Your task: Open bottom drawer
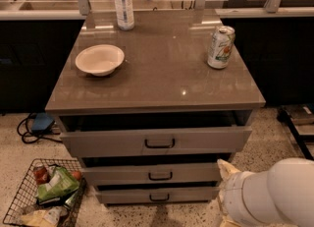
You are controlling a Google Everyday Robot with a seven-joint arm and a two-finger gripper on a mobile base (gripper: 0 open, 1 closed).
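The bottom drawer (157,194) is the lowest and narrowest of three grey fronts in the cabinet, with a small black bar handle (159,198). It stands a little way out, like the two drawers above it. My white arm (267,194) fills the lower right corner, to the right of the drawers. The gripper (225,169) shows only as a pale tip beside the right end of the middle drawer (152,174). It holds nothing that I can see.
The cabinet top (162,69) carries a white bowl (99,59), a water bottle (123,2) and a soda can (220,47). The top drawer (157,141) sticks out furthest. A wire basket (41,199) with snack packets stands on the floor at the left.
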